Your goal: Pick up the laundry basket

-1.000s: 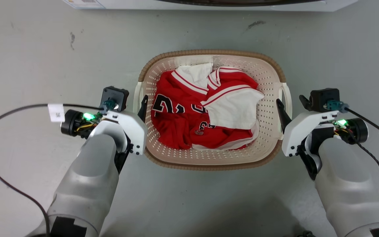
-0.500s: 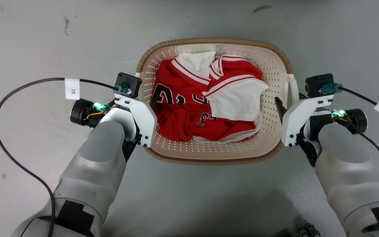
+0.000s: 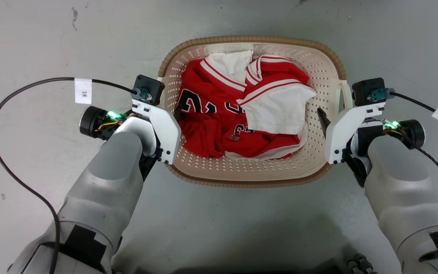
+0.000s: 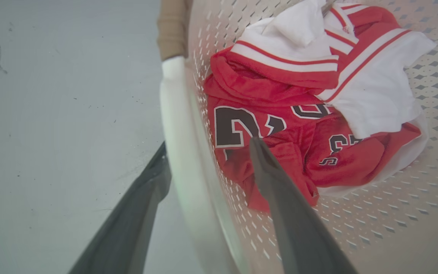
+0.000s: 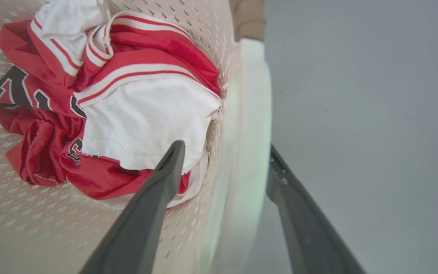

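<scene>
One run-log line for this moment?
left end effector: open, astride left handle | right end effector: open, astride right handle | laundry basket: holds red-white jersey

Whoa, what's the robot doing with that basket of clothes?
The robot is getting hold of the laundry basket, which has a red and white jersey bundled inside. Its left gripper straddles the left handle and its right gripper straddles the right handle, each with one finger inside the basket and one outside. The fingers look spread, not squeezed tight. The basket is still on the grey floor.
</scene>
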You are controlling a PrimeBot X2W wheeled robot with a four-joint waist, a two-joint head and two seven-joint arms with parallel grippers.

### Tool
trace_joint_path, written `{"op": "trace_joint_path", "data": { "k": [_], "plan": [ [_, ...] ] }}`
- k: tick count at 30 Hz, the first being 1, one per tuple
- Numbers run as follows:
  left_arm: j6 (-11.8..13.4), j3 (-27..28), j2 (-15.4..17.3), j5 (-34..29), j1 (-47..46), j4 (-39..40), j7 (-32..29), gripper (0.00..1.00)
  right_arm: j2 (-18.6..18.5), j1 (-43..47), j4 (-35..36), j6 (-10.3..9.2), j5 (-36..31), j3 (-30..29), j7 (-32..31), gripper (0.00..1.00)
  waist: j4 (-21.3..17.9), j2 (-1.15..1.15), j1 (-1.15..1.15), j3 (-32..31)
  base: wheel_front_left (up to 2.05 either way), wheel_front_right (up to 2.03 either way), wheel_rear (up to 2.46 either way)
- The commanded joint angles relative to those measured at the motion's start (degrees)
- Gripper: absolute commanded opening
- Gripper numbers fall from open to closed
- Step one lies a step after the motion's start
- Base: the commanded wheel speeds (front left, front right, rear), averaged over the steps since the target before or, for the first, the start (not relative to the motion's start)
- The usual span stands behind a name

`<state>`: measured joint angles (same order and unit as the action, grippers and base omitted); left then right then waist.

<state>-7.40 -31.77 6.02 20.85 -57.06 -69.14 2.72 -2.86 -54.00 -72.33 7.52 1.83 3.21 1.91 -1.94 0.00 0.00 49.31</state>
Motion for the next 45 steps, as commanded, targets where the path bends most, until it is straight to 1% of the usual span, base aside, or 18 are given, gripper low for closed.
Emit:
{"op": "trace_joint_path", "data": {
  "k": [1, 4, 5, 6, 7, 16, 20, 25, 27, 29, 37, 41, 45],
  "plan": [
    [-0.1, -0.8, 0.2, 0.8, -1.0, 0.1, -0.1, 1.00, 0.0, -1.0, -0.3, -0.06, 0.5, 0.2, 0.0, 1.00, 0.1, 0.00, 0.00, 0.4, 0.00, 0.00, 0.00],
    [-0.1, -1.4, 0.5, 1.7, -1.2, 0.1, 0.0, 1.00, 0.0, -1.3, -0.5, -0.06, 0.7, 0.1, -0.3, 1.00, 0.2, 0.00, 0.00, 0.6, 0.00, 0.00, 0.00],
    [-0.1, -1.8, 0.4, 2.2, -1.2, 0.0, 0.0, 1.00, 0.0, -1.3, -0.6, -0.06, 0.9, 0.2, -0.9, 0.49, 0.3, 0.00, 0.00, 0.7, 0.00, 0.00, 0.00],
    [-0.1, -2.2, 0.3, 2.5, -1.0, 0.0, -0.5, 0.32, 0.0, -1.3, -0.7, -0.06, 1.2, 0.4, -1.3, 0.00, 0.3, 0.00, 0.00, 0.8, 0.00, 0.00, 0.00],
    [-0.1, -2.7, 0.3, 2.8, -0.9, -0.1, -0.6, 0.00, 0.0, -1.3, -0.8, -0.06, 1.7, 0.5, -1.6, 0.00, 0.3, 0.00, 0.00, 0.8, 0.00, 0.00, 0.00],
    [-0.2, -6.2, 1.0, 7.0, 0.1, 0.7, -2.3, 0.00, 0.0, -1.4, -1.1, -0.05, 3.5, 2.7, -2.4, 0.00, 0.1, 0.00, 0.00, 0.3, 0.00, 0.00, 0.00],
    [-0.2, -8.2, 1.3, 9.3, 0.9, 1.6, -3.9, 0.00, -0.1, -0.8, -1.2, -0.05, 2.7, 2.6, -3.6, 0.00, -0.2, 0.00, 0.00, -1.3, 0.00, 0.00, 0.00],
    [-0.2, -10.7, 2.0, 12.9, 2.3, 3.6, -5.8, 0.00, -0.9, 0.6, -1.4, -0.05, 1.7, 2.4, -7.9, 0.00, -0.3, 0.00, 0.00, -5.0, 0.00, 0.00, 0.00],
    [-0.2, -12.1, 2.3, 14.6, 3.0, 4.9, -7.1, 0.00, -0.9, 1.2, -1.5, -0.05, 1.1, 3.0, -10.7, 0.00, -0.4, 0.00, 0.00, -6.9, 0.00, 0.00, 0.00],
    [-0.3, -13.6, 2.5, 17.6, 4.1, 7.6, -8.2, 0.00, -0.7, 1.8, -1.5, -0.04, 1.8, 3.8, -14.1, 0.00, -0.6, 0.00, 0.00, -9.1, 0.00, 0.00, 0.00],
    [-0.4, -20.8, 7.3, 27.1, 7.4, 14.7, -17.0, 0.00, -0.6, 2.8, -1.6, -0.04, 4.4, 7.8, -23.0, 0.00, -1.2, 0.00, 0.00, -19.4, 0.00, 0.00, 0.00],
    [-0.4, -24.3, 10.4, 30.7, 8.1, 18.2, -18.4, 0.00, -1.3, 2.9, -1.6, -0.06, 5.9, 10.0, -25.1, 0.00, -1.7, 0.00, 0.00, -24.2, 0.00, 0.00, 0.00],
    [-0.4, -27.0, 12.8, 33.8, 8.9, 19.5, -19.9, 0.00, -1.6, 3.8, -1.6, -0.08, 7.9, 11.9, -26.9, 0.00, -2.1, 0.00, 0.00, -28.7, 0.00, 0.00, 0.00]
  ]
}}
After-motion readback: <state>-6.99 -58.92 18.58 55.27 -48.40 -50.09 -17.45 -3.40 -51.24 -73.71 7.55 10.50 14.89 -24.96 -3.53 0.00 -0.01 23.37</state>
